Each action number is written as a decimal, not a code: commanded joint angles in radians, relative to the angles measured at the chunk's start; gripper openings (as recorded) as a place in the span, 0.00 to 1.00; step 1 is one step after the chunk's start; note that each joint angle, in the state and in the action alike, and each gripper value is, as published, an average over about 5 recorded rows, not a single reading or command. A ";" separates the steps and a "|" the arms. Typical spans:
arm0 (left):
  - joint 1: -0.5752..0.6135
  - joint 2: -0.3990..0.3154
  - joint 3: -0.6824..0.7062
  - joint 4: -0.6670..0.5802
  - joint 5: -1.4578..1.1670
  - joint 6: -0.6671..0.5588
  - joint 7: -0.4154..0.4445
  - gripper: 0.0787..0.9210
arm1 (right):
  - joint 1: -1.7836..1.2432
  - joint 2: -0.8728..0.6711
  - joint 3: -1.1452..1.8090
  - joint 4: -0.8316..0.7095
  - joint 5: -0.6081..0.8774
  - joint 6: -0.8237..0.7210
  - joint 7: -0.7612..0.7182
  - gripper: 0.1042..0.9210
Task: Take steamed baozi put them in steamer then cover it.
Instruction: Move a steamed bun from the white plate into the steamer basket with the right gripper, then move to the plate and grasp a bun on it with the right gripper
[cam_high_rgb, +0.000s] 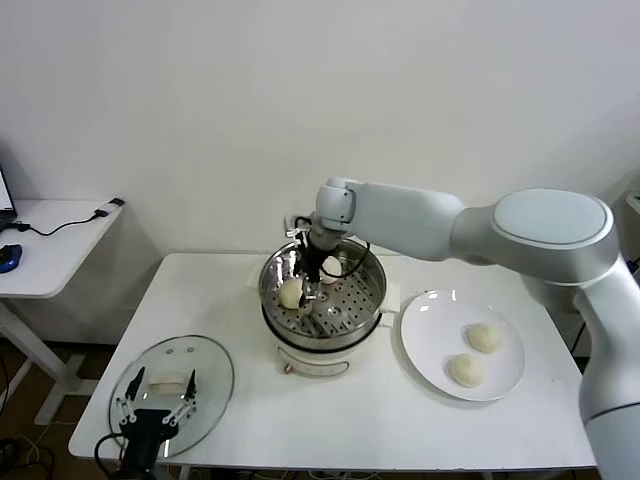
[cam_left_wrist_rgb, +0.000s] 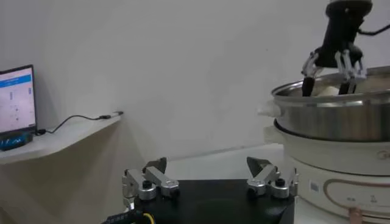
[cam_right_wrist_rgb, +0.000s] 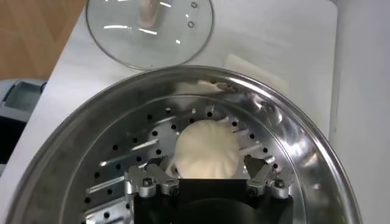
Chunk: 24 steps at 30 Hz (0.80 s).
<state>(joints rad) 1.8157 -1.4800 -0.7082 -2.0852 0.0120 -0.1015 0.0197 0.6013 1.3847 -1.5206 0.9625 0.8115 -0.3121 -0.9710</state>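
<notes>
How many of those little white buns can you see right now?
4. Two baozi lie on the white plate. Two are in the steamer: one below the right tool, another behind the arm, partly hidden.

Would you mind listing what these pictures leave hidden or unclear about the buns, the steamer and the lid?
- Second bun in the steamer: head view, partly hidden by the right pincer.
- Bun under the open pincer: right wrist view, its near side is covered by the pincer body; contact with the fingers unclear.
- Lid: head view, its near side partly hidden by the left pincer.
- Steamer's inside: left wrist view, hidden by its wall.
</notes>
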 joint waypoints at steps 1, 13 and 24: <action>0.001 -0.004 0.001 -0.004 0.003 0.002 0.001 0.88 | 0.132 -0.168 -0.010 0.138 0.012 0.014 -0.036 0.88; -0.008 -0.010 0.005 -0.017 0.021 0.015 0.001 0.88 | 0.256 -0.643 -0.070 0.463 -0.138 0.055 -0.078 0.88; 0.011 -0.016 -0.004 -0.027 0.027 0.015 0.000 0.88 | -0.063 -0.914 0.077 0.543 -0.473 0.064 -0.097 0.88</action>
<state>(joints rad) 1.8229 -1.4953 -0.7120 -2.1112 0.0367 -0.0870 0.0198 0.6840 0.6906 -1.5143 1.4021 0.5332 -0.2551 -1.0534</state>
